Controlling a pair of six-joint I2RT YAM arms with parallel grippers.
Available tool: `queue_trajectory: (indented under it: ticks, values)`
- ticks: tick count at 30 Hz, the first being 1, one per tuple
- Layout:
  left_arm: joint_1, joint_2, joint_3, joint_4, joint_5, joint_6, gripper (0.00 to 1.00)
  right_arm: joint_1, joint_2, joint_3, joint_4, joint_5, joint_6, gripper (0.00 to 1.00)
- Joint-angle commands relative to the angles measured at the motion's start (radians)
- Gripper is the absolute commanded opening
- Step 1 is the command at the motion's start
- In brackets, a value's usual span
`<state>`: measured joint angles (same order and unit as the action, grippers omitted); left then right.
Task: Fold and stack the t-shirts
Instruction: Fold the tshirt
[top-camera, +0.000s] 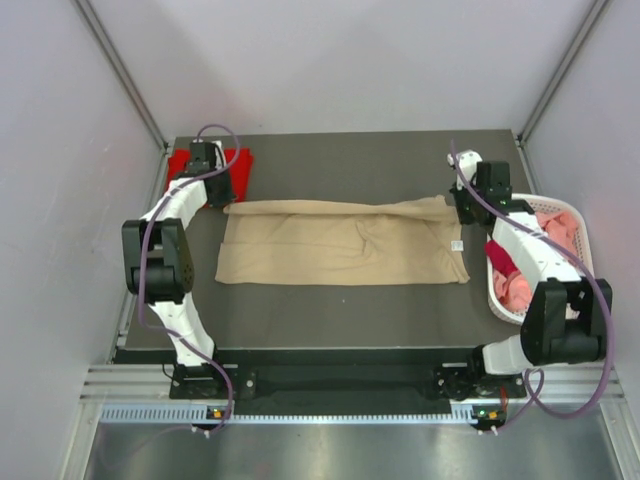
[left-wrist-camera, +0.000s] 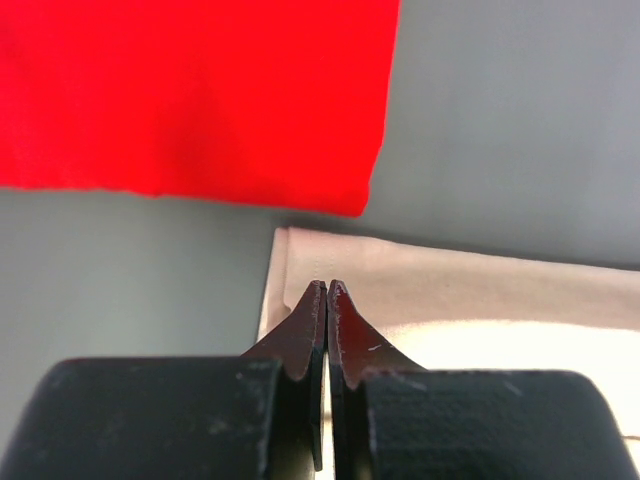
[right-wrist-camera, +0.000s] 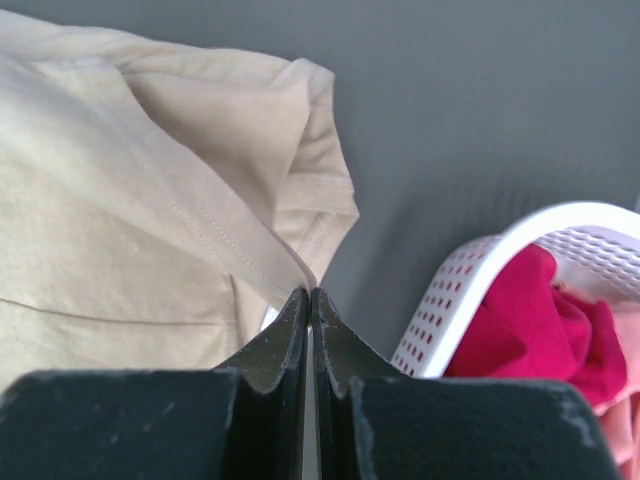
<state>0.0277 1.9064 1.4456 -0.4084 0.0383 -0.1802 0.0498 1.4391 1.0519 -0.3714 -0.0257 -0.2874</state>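
Seen from above, a tan t-shirt (top-camera: 340, 245) lay spread sideways across the middle of the dark table (top-camera: 350, 320). It was narrowed into a long band with its far edge raised off the table. The left gripper (left-wrist-camera: 328, 290) sat at the band's far left corner, and the right gripper (right-wrist-camera: 310, 295) at its far right corner, by what looked like a sleeve. Both pairs of fingers were clenched tight with their tips at the cloth, the right pair holding up its far edge; whether the left pair had a pinch of fabric between them could not be told. A folded bright red t-shirt (left-wrist-camera: 200, 90) lay flat at the far left corner of the table, just beyond the tan one and apart from it. At the right edge stood a white slotted basket (right-wrist-camera: 445, 300) holding crumpled pink t-shirts (top-camera: 515, 290) and a deep red one (right-wrist-camera: 540, 310). The step in hand appeared to be folding the tan shirt, with a lengthwise fold still under way. The next move would likely call for laying the far edge down, then bringing one end of the band over the other to make a compact square, edges aligned, then setting it on the red shirt.
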Motion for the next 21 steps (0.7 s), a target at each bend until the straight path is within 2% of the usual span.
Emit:
queue_trajectory:
  ticks: [1, 7, 14, 17, 21]
  values:
    - [0.014, -0.084, -0.036, 0.039, -0.055, 0.004, 0.0, 0.005, -0.065, -0.026, 0.025, 0.066, -0.029, 0.0]
    - [0.015, -0.073, -0.059, 0.0, -0.086, -0.021, 0.0, 0.005, -0.091, -0.081, 0.003, 0.055, -0.035, 0.0]
    - [0.015, -0.087, -0.152, 0.042, -0.104, -0.054, 0.0, 0.008, -0.094, -0.145, -0.009, 0.073, -0.053, 0.0]
    - [0.015, -0.102, -0.181, 0.051, -0.153, -0.067, 0.0, 0.019, -0.092, -0.148, -0.037, 0.072, -0.061, 0.0]
    - [0.014, -0.104, -0.18, 0.033, -0.181, -0.076, 0.07, 0.062, -0.06, -0.147, -0.099, 0.115, -0.079, 0.01]
